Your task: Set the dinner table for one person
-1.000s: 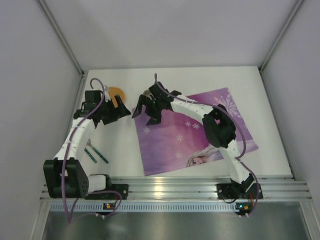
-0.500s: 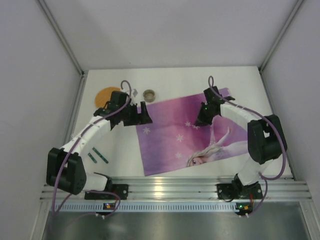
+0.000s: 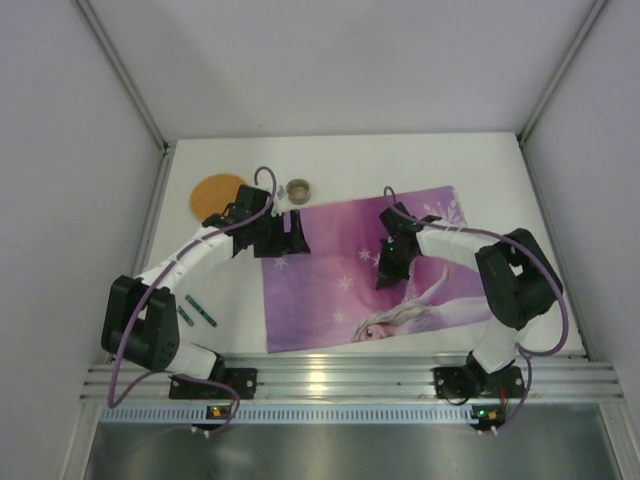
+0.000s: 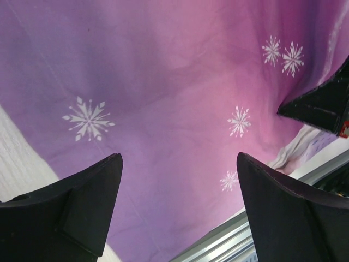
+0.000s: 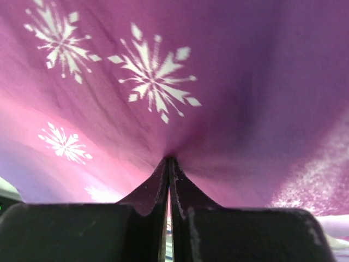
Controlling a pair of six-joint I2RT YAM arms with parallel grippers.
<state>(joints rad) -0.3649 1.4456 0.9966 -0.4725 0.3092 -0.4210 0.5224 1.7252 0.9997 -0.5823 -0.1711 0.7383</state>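
The dinner table (image 3: 360, 160) is a white top carrying a purple placemat (image 3: 330, 290) printed with snowflakes and a cartoon girl. My right gripper (image 3: 386, 274) is down on the mat's middle. In the right wrist view its tips (image 5: 169, 159) are shut together on a pinch of the placemat (image 5: 229, 82), with creases running to the tips. My left gripper (image 3: 288, 234) hovers over the mat's far left corner. In the left wrist view it stands open (image 4: 177, 158) above the placemat (image 4: 163, 82), with nothing between its fingers.
An orange round disc (image 3: 215, 192) and a small round tan ring (image 3: 298, 189) lie at the back left of the table. Two thin green sticks (image 3: 196, 310) lie at the front left. An aluminium rail (image 3: 350, 372) runs along the near edge. Grey walls close in the sides.
My right gripper has moved to the mat's middle and shut on the fabric. The placemat has shifted left and turned slightly. My left arm has moved right, over the mat's corner, still open.
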